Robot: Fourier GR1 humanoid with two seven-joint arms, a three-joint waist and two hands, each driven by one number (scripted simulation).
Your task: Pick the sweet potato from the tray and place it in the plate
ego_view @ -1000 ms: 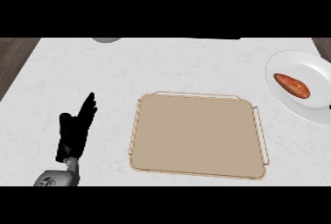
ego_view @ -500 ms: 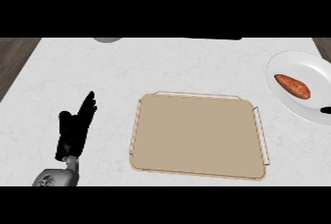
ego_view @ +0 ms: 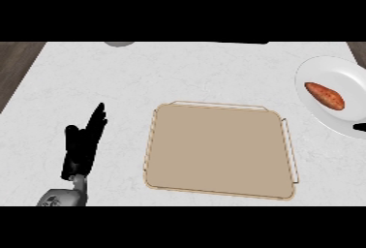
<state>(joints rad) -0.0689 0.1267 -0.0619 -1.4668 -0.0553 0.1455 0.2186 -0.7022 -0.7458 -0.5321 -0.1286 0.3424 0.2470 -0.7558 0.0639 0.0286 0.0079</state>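
The orange sweet potato (ego_view: pixel 325 95) lies on the white plate (ego_view: pixel 322 111) at the right edge of the head view. The tan tray (ego_view: pixel 218 150) sits in the middle of the counter with nothing on it. My left hand (ego_view: pixel 82 145) rests open at the lower left, fingers straight and pointing up, well left of the tray. Of my right hand only a black fingertip (ego_view: pixel 359 127) shows at the right edge, over the plate's lower rim, below the sweet potato and apart from it.
The white marble counter (ego_view: pixel 143 77) spreads around the tray. A grey round object (ego_view: pixel 118 43) peeks in at the top left. Dark wood floor (ego_view: pixel 14 63) shows past the counter's left edge.
The right hand has moved in from the right edge, so more of it shows over the plate. The sweet potato, tray and left hand have not moved.
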